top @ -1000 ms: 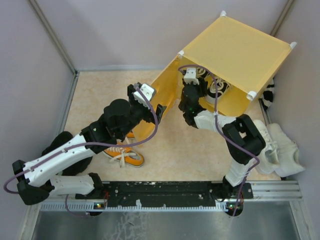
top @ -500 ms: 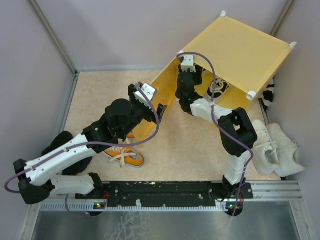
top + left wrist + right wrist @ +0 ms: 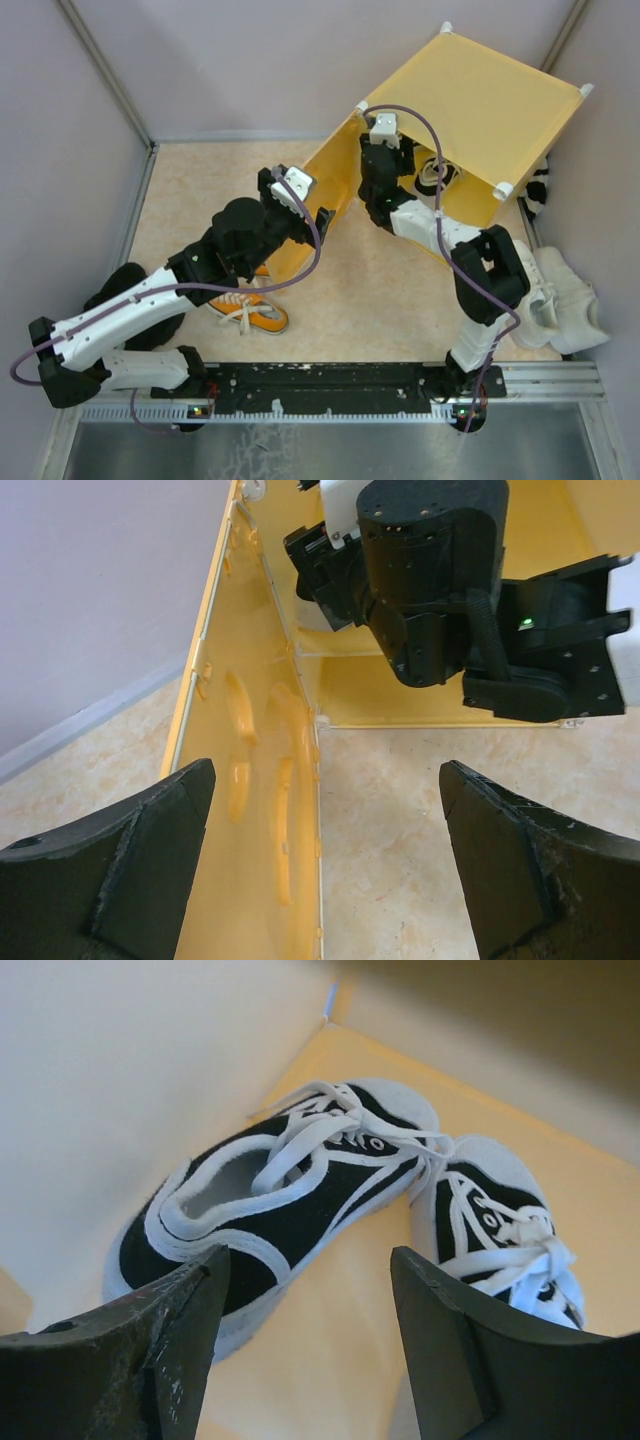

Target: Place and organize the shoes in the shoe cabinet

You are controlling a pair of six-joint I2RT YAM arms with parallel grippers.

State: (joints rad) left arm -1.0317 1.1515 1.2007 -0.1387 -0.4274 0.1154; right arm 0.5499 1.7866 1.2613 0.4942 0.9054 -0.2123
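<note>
From above: the right gripper point(image 3: 381, 140) reaches into the large yellow panel shoe cabinet point(image 3: 480, 100), and a careless exit could snag laces or shove the shoes; orange lace-up sneakers point(image 3: 255, 312) and off-white sneakers point(image 3: 560, 295) lie outside.
Left wrist: jaws wide, empty, the hinged yellow door point(image 3: 265, 780) between them; it may swing shut.
Right wrist: jaws wide, empty, over the black-and-white lace-up sneakers point(image 3: 290, 1195), side by side, splayed.

Glossy yellow plastic shoe cabinet point(image 3: 470, 100); matt cloth black-and-white sneakers point(image 3: 290, 1210)

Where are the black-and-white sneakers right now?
The black-and-white sneakers lie side by side inside the yellow cabinet, just ahead of the open right end effector; the top view glimpses them through the cabinet's opening.
</note>
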